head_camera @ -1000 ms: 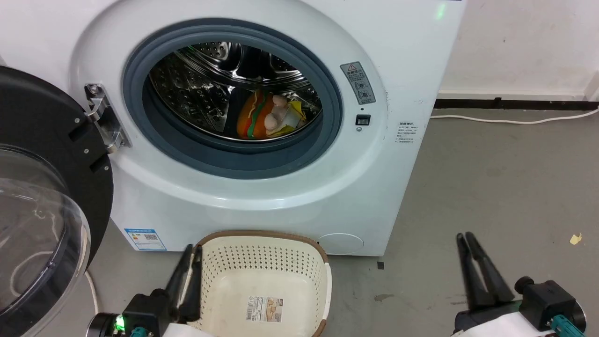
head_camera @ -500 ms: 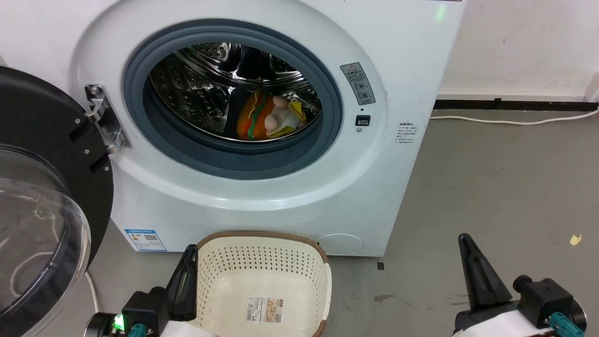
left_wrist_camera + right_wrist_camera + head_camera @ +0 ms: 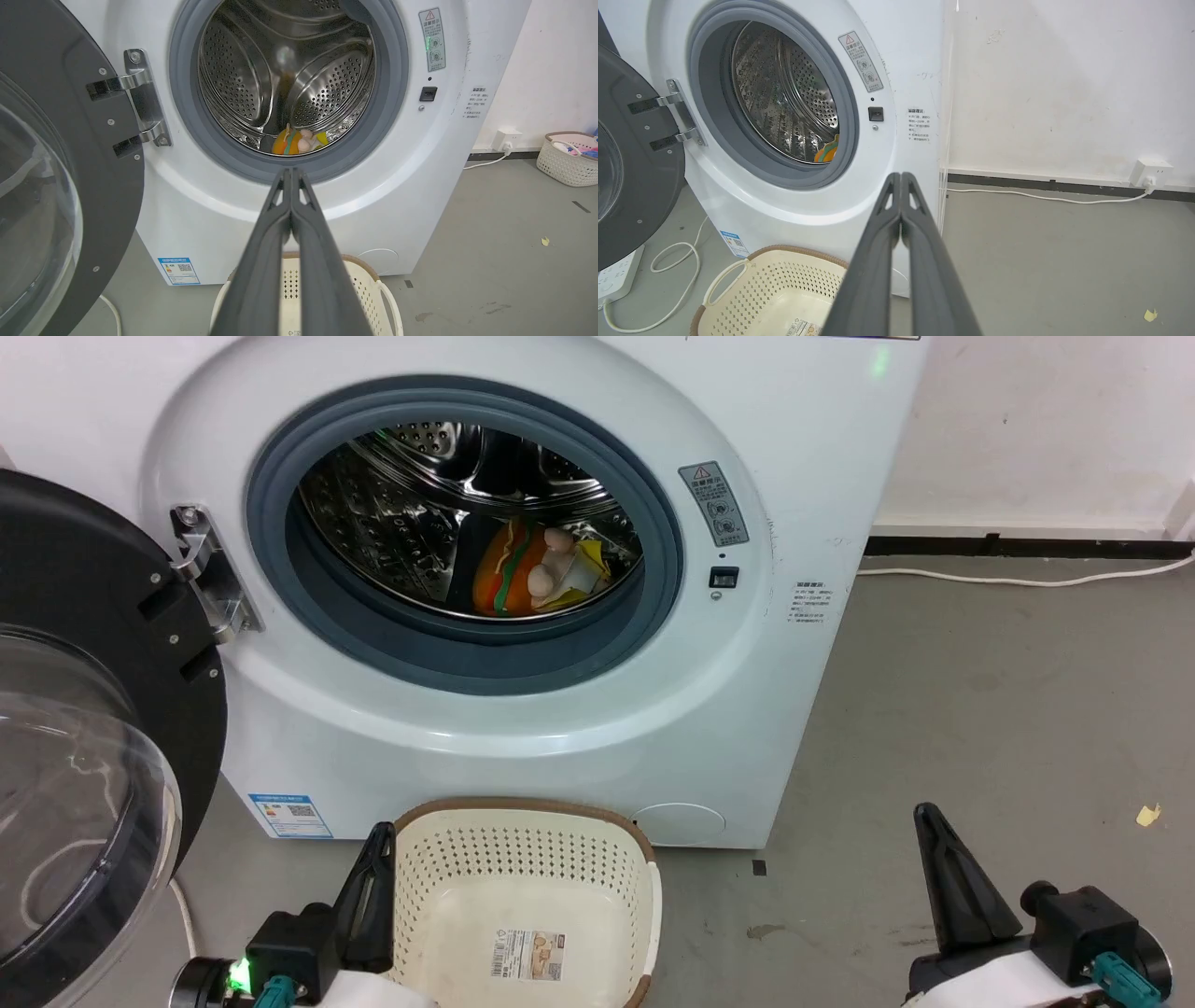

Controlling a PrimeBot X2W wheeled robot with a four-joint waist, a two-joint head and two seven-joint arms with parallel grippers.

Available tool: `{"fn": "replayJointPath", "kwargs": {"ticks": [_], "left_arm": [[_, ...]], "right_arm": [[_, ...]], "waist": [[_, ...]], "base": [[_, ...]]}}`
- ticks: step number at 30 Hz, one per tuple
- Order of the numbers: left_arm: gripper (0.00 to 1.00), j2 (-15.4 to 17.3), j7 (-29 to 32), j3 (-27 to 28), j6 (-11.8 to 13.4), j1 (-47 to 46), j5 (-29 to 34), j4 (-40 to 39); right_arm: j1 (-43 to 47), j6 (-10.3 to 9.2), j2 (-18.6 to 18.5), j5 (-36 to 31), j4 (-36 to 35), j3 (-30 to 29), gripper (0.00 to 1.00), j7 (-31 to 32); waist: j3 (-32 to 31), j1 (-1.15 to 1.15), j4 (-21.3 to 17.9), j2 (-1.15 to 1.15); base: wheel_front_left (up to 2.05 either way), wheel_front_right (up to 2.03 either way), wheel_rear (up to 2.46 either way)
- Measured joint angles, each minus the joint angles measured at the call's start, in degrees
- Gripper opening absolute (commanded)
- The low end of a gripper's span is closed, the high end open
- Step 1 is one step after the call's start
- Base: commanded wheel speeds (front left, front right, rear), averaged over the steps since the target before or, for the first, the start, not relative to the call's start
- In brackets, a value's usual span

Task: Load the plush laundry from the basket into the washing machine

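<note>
1 door [image 3: 84,728] at far left, swung open: black round frame, clear dome, steel hinge [image 3: 210,574].
Left gripper [image 3: 290,172]: 2 dark fingers pressed flat together, gripping nothing, just beside the left rim of the basket [image 3: 523,805].
1 washing machine [image 3: 523,747]: white, with a round grey rubber port and a shiny perforated steel drum [image 3: 392,523].
1 plush laundry [image 3: 527,574] lies on the drum's bottom near its front edge: soft, orange-green back, peach and yellow bits.
1 basket on the floor at the washer's foot: cream perforated plastic, brown rim, 1 barcode label [image 3: 529,954] on its inner bottom.
Right gripper [image 3: 901,176]: 2 fingers closed tip to tip, nothing held, over grey floor.
</note>
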Motion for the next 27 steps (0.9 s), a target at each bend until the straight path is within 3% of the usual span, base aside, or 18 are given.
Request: {"fn": "replayJointPath", "kwargs": {"ticks": [27], "left_arm": [[0.0,-1.52,3.33,2.22,-0.93,-0.21,2.45,-0.63]], "right_arm": [[-0.3,0.0,0.0,-1.87,-0.58,-0.55,0.0,3.46]], "waist": [[-0.25,0.0,0.17,0.0]], "base": [[0.0,0.0,0.0]]}}
